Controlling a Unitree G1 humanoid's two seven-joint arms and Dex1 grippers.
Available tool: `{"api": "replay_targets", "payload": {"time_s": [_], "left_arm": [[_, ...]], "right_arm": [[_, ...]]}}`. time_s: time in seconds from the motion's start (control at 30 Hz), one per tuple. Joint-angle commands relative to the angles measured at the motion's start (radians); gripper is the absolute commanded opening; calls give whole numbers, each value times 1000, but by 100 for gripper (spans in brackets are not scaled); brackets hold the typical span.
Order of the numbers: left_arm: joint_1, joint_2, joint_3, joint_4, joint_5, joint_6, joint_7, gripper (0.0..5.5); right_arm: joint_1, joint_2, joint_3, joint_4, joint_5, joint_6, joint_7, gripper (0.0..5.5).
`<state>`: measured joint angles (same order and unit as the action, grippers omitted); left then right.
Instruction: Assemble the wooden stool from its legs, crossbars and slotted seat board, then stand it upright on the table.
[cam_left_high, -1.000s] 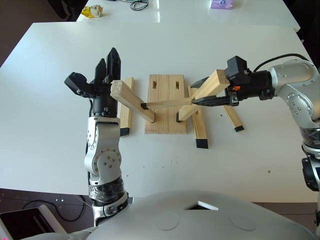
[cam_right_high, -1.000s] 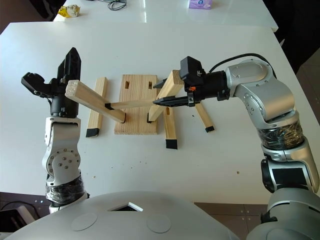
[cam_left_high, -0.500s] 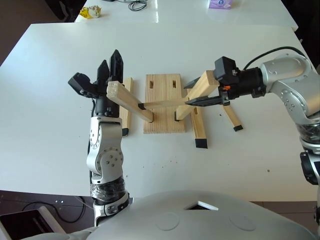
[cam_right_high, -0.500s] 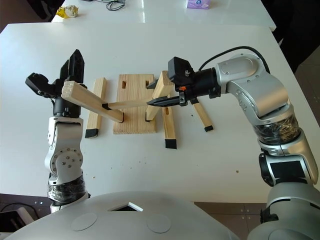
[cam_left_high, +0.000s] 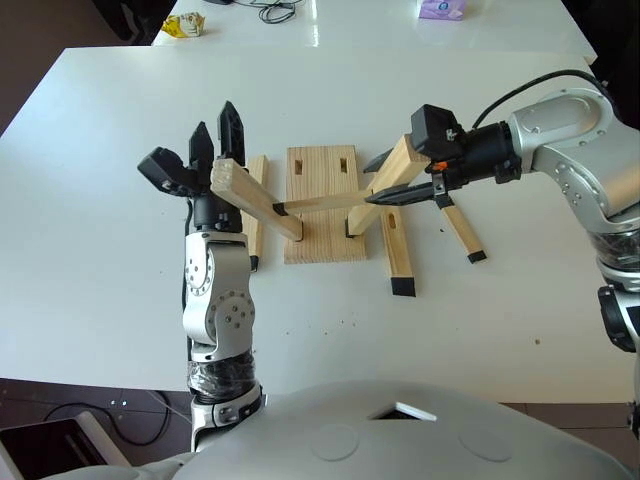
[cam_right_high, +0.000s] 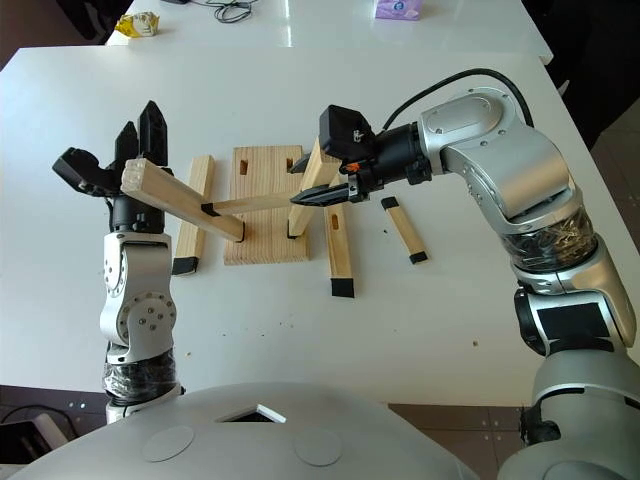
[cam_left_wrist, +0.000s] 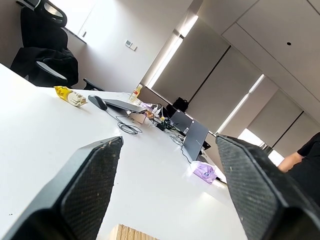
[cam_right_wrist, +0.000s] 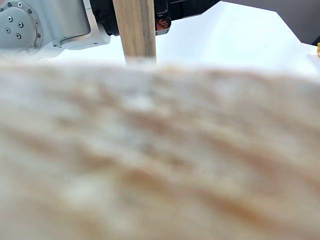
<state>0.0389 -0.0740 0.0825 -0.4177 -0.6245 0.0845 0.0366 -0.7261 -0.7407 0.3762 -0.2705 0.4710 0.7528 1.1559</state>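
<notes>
A crossbar (cam_left_high: 318, 204), seemingly joining two legs (cam_left_high: 255, 199), hangs above seat board (cam_left_high: 322, 242).

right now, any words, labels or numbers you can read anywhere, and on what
No text can be read.
yellow packet on the far table: print too small to read.
purple pack on the far table: print too small to read.
seat board: no markings seen.

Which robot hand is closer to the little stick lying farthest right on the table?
Right. The right gripper, holding a leg, is just left of the short stick; the left gripper is left of the seat board.
</notes>
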Motion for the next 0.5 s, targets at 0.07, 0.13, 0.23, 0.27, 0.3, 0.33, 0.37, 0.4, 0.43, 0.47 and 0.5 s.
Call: {"api": "replay_targets", "payload": {"time_s": [0.07,0.13,0.23,0.27,0.3,0.33,0.37,0.4,0.43,0.47,0.5], "left_arm": [[-53,-51,-135,42,16,45,-56,344],[-46,-36,-122,48,9,46,-60,344],[-71,-36,-151,55,9,57,-76,344],[-80,-42,-166,61,14,59,-81,344],[-84,-49,-181,65,17,58,-84,344],[-83,-56,-197,65,21,56,-86,344],[-81,-62,-210,64,24,54,-87,344],[-81,-70,-223,64,23,55,-86,344],[-82,-77,-234,64,21,56,-86,344],[-84,-86,-251,66,20,57,-88,344],[-86,-100,-265,66,10,58,-90,344]], "right_arm": [[23,57,103,12,-56,95,-57,202],[37,57,105,-1,-56,104,-66,202],[50,82,116,-59,-23,157,-88,202],[47,90,117,-59,-20,166,-93,202],[42,96,119,-54,-20,176,-96,202],[35,97,123,-49,-22,181,-93,202],[30,93,127,-50,-23,188,-87,202],[27,87,126,-56,-16,204,-80,202],[24,83,126,-62,-11,215,-75,202],[17,82,129,-65,-7,223,-69,202],[9,83,130,-68,-2,236,-65,202]]}}
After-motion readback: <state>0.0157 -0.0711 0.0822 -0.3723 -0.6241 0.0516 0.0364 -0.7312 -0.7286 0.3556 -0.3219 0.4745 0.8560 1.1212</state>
